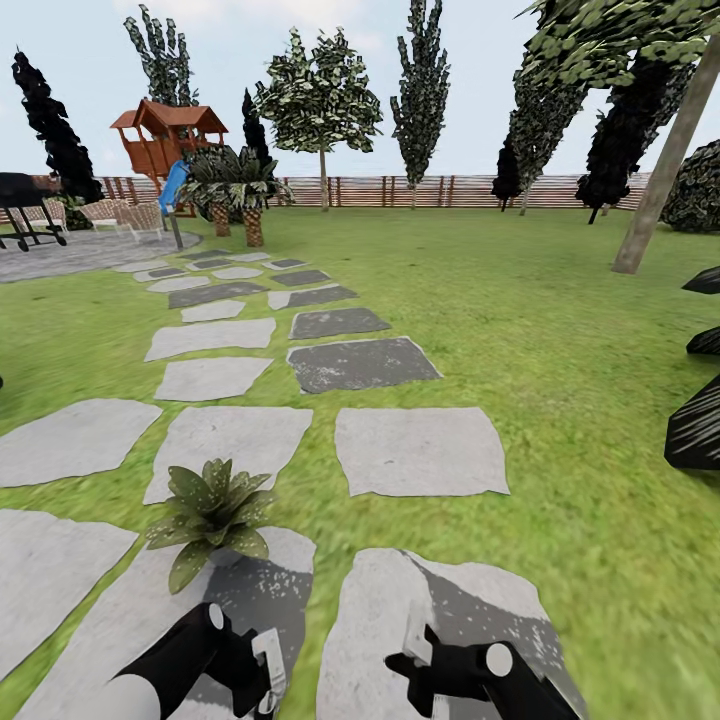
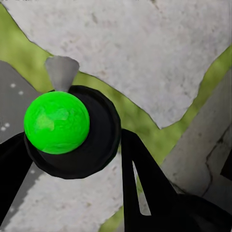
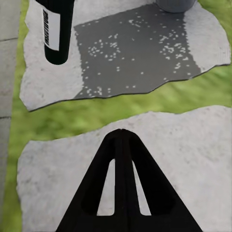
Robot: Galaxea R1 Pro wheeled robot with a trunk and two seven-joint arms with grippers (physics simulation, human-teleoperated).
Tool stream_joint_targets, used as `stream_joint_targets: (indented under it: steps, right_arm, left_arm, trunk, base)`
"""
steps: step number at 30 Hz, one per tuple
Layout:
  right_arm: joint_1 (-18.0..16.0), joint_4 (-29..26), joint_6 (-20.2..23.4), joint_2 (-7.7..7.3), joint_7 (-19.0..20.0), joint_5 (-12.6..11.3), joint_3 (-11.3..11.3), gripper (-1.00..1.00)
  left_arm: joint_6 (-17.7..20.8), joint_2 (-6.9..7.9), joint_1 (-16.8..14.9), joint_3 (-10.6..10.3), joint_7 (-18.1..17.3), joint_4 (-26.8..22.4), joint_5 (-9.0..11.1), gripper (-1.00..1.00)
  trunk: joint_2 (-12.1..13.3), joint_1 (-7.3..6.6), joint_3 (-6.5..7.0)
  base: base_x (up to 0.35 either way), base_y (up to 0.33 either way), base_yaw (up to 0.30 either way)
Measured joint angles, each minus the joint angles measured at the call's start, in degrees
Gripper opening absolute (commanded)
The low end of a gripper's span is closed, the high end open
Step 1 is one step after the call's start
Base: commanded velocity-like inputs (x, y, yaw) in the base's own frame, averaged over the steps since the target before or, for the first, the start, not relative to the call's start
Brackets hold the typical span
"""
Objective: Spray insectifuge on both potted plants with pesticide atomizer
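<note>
In the left wrist view the pesticide atomizer point(image 2: 56, 122) appears as a bright green knob on a round black body with a pale grey nozzle. It sits between the black fingers point(image 2: 140, 179) of my left gripper point(image 2: 72, 140), which is shut on it above a grey stepping stone point(image 2: 145, 53). In the head view a potted plant point(image 1: 210, 512), a low green rosette, stands on a stone just ahead of my left gripper point(image 1: 262, 670). My right gripper point(image 1: 418, 640) hangs over the neighbouring stone. Its fingers point(image 3: 122, 159) are pressed together with nothing between them. The plant's grey pot point(image 3: 176, 5) shows at the right wrist view's edge.
Grey stepping stones point(image 1: 420, 450) run across the lawn toward a paved patio point(image 1: 70, 250), a wooden playhouse point(image 1: 165, 140) and a slat fence point(image 1: 420, 190). Dark bushes point(image 1: 700, 430) and a leaning tree trunk point(image 1: 665, 170) stand at the right. The pesticide atomizer point(image 3: 55, 29) shows in the right wrist view.
</note>
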Motion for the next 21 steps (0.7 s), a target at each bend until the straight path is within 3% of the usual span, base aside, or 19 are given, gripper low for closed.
stream_joint_targets:
  steps: [2, 4, 6, 12, 21]
  right_arm:
    - [0.0, -0.2, 0.0, 0.71, 0.1, 0.0, 0.0, -1.0]
    - [-0.1, -0.1, 0.0, 1.71, 0.2, 0.0, 0.0, -1.0]
    - [-0.1, -0.2, 0.0, 1.99, 0.2, 0.0, 0.0, -1.0]
    - [-0.1, -0.2, 0.0, 3.14, 0.3, 0.0, 0.0, -1.0]
    - [-0.1, -0.1, 0.0, 4.1, 0.3, 0.0, 0.0, -1.0]
  left_arm:
    - [-0.1, -0.33, 0.0, -0.5, 0.0, -0.3, 0.0, -1.0]
    - [-0.1, -0.73, 0.0, -4.5, 0.0, -0.5, 0.1, -1.0]
    - [-0.2, -1.04, 0.0, -6.3, 0.1, -0.6, 0.1, -1.0]
    - [0.0, -1.78, 0.0, -7.0, 0.1, -0.5, 0.0, -1.0]
    - [0.0, -5.24, 0.0, -7.3, 0.2, -0.6, 0.1, -1.0]
  trunk:
    - [0.0, 0.0, 0.0]
    - [0.0, 0.0, 0.0]
    - [0.0, 0.0, 0.0]
    - [0.0, 0.0, 0.0]
    - [0.0, 0.0, 0.0]
  base:
    - [0.0, 0.0, 0.0]
    - [0.0, 0.0, 0.0]
    - [0.0, 0.0, 0.0]
    - [0.0, 0.0, 0.0]
    - [0.0, 0.0, 0.0]
